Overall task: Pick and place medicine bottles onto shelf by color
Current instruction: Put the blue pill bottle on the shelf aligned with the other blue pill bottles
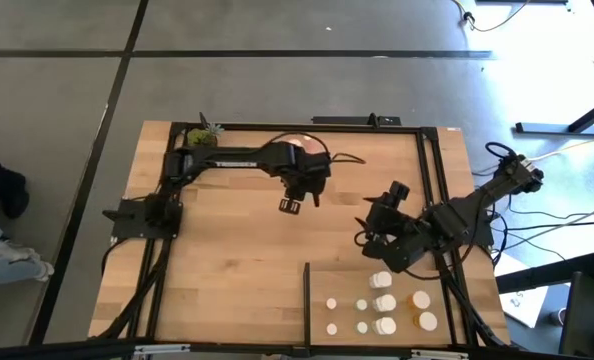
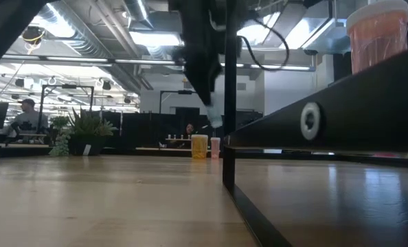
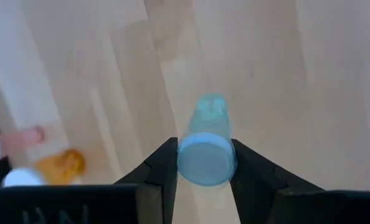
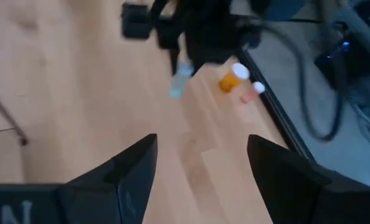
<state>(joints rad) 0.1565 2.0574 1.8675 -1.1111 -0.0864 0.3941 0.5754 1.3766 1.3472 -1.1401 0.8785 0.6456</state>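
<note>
Medicine bottles are partly sorted: approx. nine are seen standing on the shelf point(image 1: 329, 335) at the tabletop's point(image 1: 227, 260) near-right corner in the high view, mostly white-capped white ones point(image 1: 384, 303), with an orange-amber pair point(image 1: 419, 299) grouped toward the right edge. Exact count and body colours of the smaller ones can't be told.

One pale greenish bottle point(image 3: 205, 140) is clamped between the fingers of the left end effector point(image 3: 203, 163), cap toward the wrist cam, body pointing down at the wood. It is held above the tabletop's middle, well apart from the shelf, as also seen in the right wrist view point(image 4: 180, 79).

Right end effector point(image 4: 197, 158) is seen empty w/ fingers spread wide, hovering just beside the shelf's far edge, above the bottles there.

Left to do, as judged: the greenish bottle is to be carried to the shelf and set w/ its colour group. At least two more bottles, an orange one point(image 4: 233, 78) and a pinkish one point(image 4: 252, 92), are seen standing on the tabletop near the far edge, not yet picked. Task is judged well past halfway, approx. three bottles outstanding.
</note>
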